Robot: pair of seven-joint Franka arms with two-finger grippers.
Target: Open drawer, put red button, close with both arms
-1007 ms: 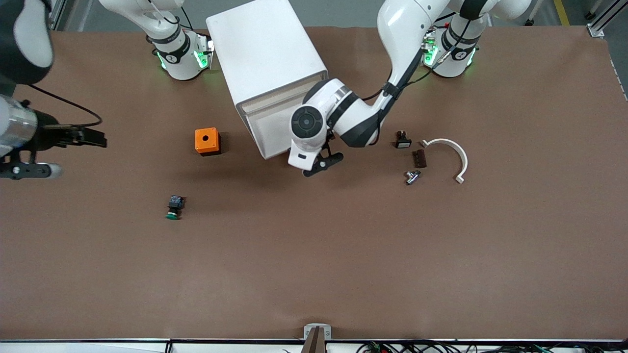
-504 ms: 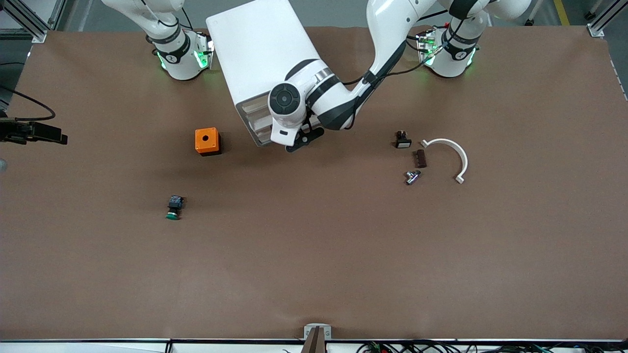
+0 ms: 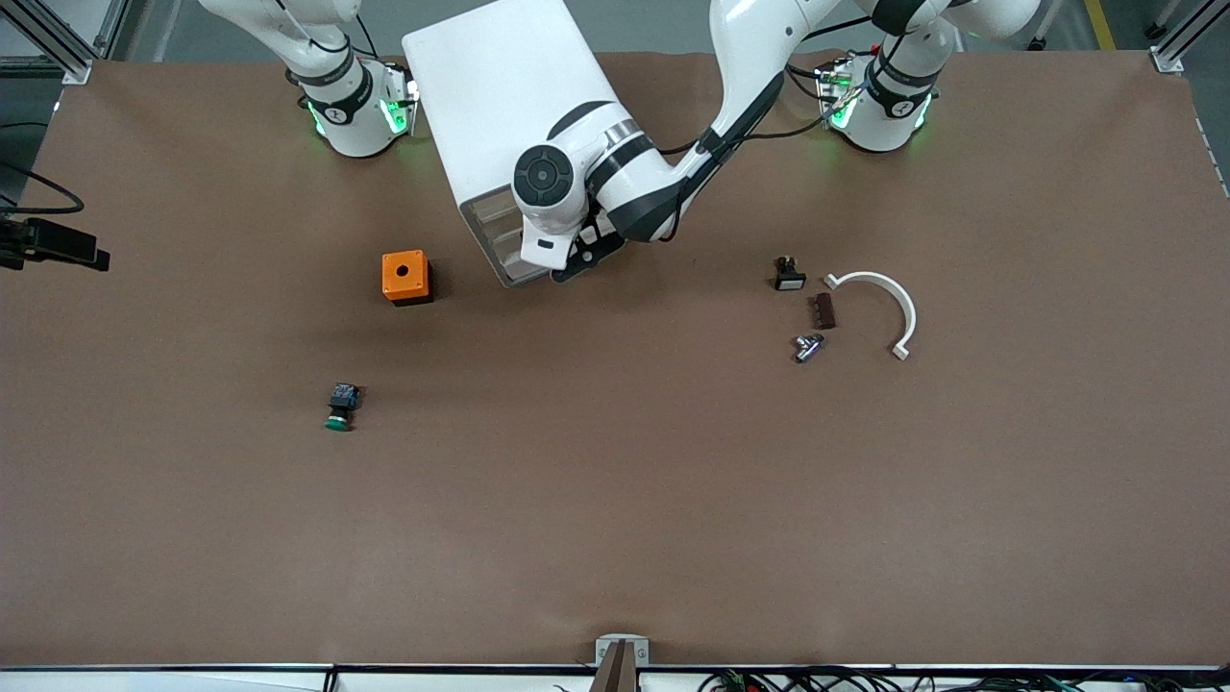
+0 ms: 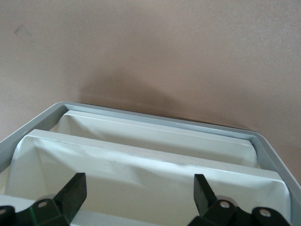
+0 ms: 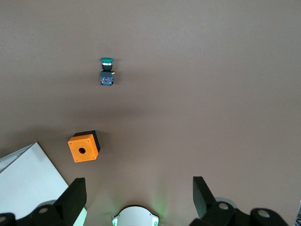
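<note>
The white cabinet (image 3: 509, 106) lies between the two arm bases, its drawer fronts (image 3: 495, 240) facing the front camera. My left gripper (image 3: 577, 267) is against the cabinet front. In the left wrist view it (image 4: 138, 197) is open, its fingertips (image 4: 71, 190) spread right at a white drawer front (image 4: 141, 162). The drawers look pushed in within the grey frame (image 4: 164, 120). My right gripper (image 3: 53, 248) is raised high at the right arm's end of the table. It is open and empty in the right wrist view (image 5: 138, 197). The red button is not in view.
An orange box with a hole (image 3: 405, 277) stands near the cabinet. A green-capped button (image 3: 340, 407) lies nearer the front camera. Toward the left arm's end lie a black button with a white face (image 3: 789, 276), a brown piece (image 3: 822, 310), a metal fitting (image 3: 808, 346) and a white curved piece (image 3: 893, 286).
The left gripper has moved toward the cabinet, and the drawer that stuck out is now pushed in. The right arm has drawn back toward the edge of the front view.
</note>
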